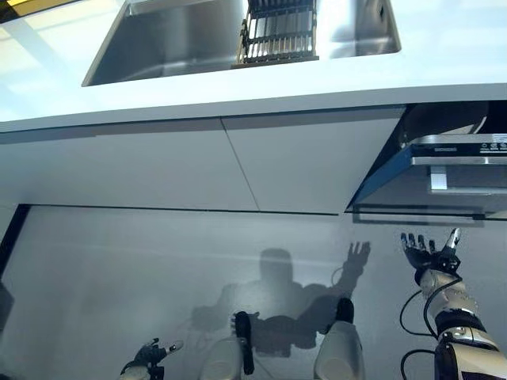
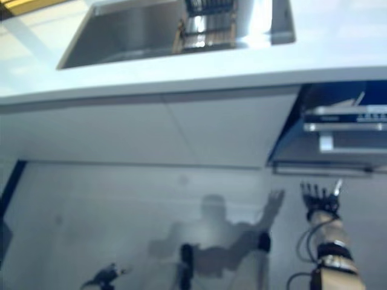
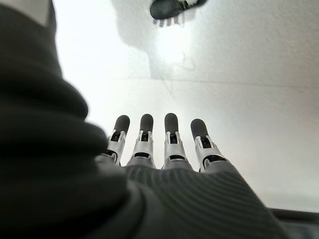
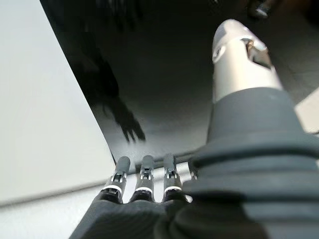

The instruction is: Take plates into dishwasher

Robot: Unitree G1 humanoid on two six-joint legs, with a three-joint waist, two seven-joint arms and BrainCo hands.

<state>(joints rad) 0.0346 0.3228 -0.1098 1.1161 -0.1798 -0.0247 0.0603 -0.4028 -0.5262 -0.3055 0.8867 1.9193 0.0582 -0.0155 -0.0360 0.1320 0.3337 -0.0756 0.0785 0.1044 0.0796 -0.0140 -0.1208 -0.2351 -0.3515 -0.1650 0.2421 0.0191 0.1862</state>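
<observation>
White counter [image 1: 444, 55] runs above, its steel sink [image 1: 166, 43] holding a dark dish rack [image 1: 279, 32]; a plate shows inside the dishwasher. Partly open dishwasher door [image 1: 444, 170] hangs at right, right robot hand [image 1: 428, 255] spread below it. Left robot hand [image 1: 150, 354] low, fingers straight

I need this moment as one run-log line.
right hand: open, raised below dishwasher door | left hand: open, low, idle | plates: one partly visible in dishwasher | dish rack: in sink
</observation>
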